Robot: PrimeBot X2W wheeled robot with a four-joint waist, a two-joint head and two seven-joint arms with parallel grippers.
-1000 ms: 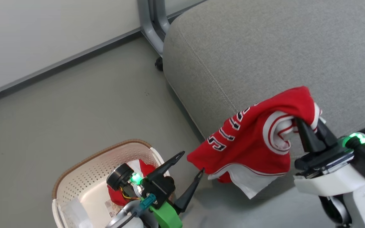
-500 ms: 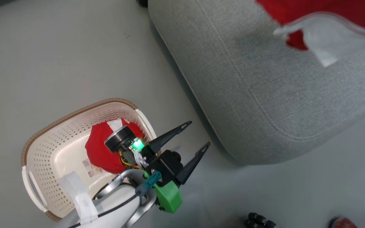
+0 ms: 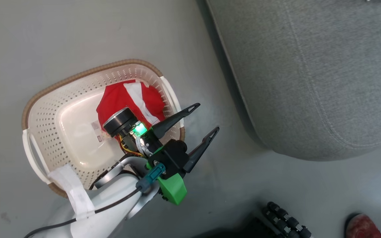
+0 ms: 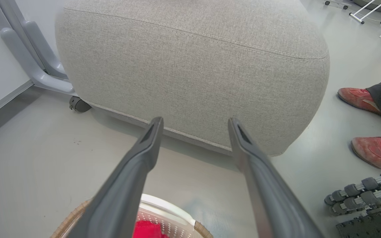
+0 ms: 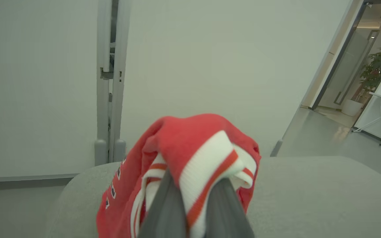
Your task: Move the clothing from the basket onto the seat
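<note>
The basket stands on the floor near the rounded corner of the seat, apart from it. It holds one garment, the red shorts with a white stripe. They are bunched against the wall on the seat's side, partly hidden behind the left arm. The rest of the cream bottom is bare, apart from a small label. The left claw hangs above the basket's rim on that same side, fingers spread wide with nothing between them. In the left wrist view its tips frame the front of the seat, and a patch of the shorts shows through the rim below. The right claw is closed tight on the red jersey, pinching a fold of its white, red-striped trim. The jersey drapes down over the fingers, black-and-white lettering showing on its hanging side, with the grey seat behind it. I cannot tell whether the cloth touches the cushion.
</note>
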